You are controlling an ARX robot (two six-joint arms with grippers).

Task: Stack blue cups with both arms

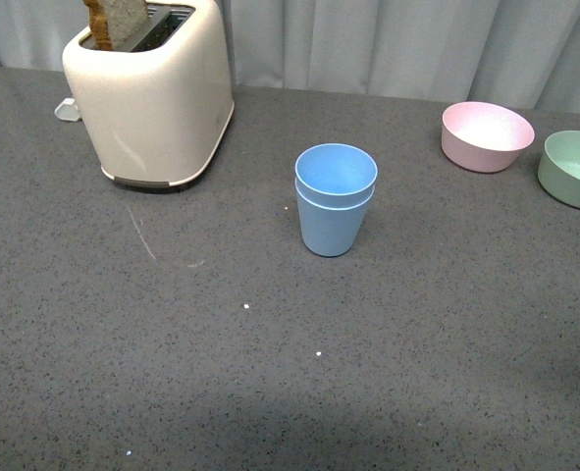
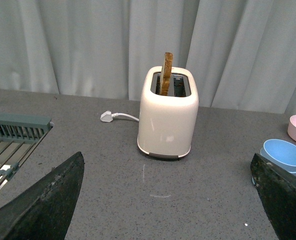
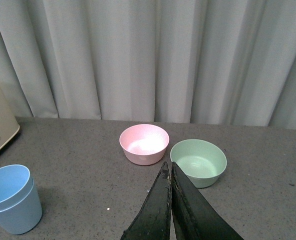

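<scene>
The two light blue cups [image 1: 335, 199] stand nested, one inside the other, upright in the middle of the grey table. The stack also shows in the left wrist view [image 2: 284, 156] and in the right wrist view [image 3: 11, 198]. Neither arm shows in the front view. My left gripper [image 2: 170, 200] is open and empty, its fingers [image 2: 42, 202] spread wide, well back from the cups. My right gripper [image 3: 168, 167] is shut and empty, pointing between the bowls, away from the cups.
A cream toaster [image 1: 152, 93] with a slice of toast stands at the back left; its plug [image 2: 106, 117] lies behind it. A pink bowl [image 1: 486, 135] and a green bowl [image 1: 574, 169] sit at the back right. A dish rack [image 2: 10, 142] lies at the far left. Curtains hang behind.
</scene>
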